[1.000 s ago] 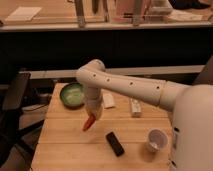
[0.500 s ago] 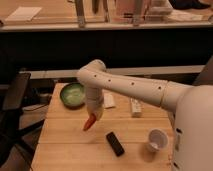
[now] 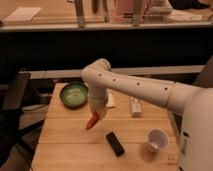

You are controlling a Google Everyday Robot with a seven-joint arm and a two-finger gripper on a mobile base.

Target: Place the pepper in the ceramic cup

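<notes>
Above the middle of the wooden table (image 3: pixel 70 145), the white arm (image 3: pixel 145 87) reaches in from the right and bends downward at its elbow, ending in the gripper (image 3: pixel 96 116), which hangs over the tabletop. Clamped in the gripper is the pepper (image 3: pixel 92 121), a slim orange-red piece that slants down and to the left from the fingertips, its tapered end lifted clear of the wood. Behind the gripper, toward the table's far left corner, sits a wide green bowl (image 3: pixel 74 94). A black rectangular block (image 3: pixel 115 143) lies flat on the table below and to the right of the pepper, turned at an angle. Further right, near the table's right edge, stands the ceramic cup (image 3: pixel 157 140), white and round, well apart from the pepper, with the block lying between them. A small white box-like object (image 3: pixel 135 106) rests on the table beyond the cup, partly under the arm, and something pale (image 3: pixel 110 100) lies just beside the gripper's wrist, too unclear to identify.
</notes>
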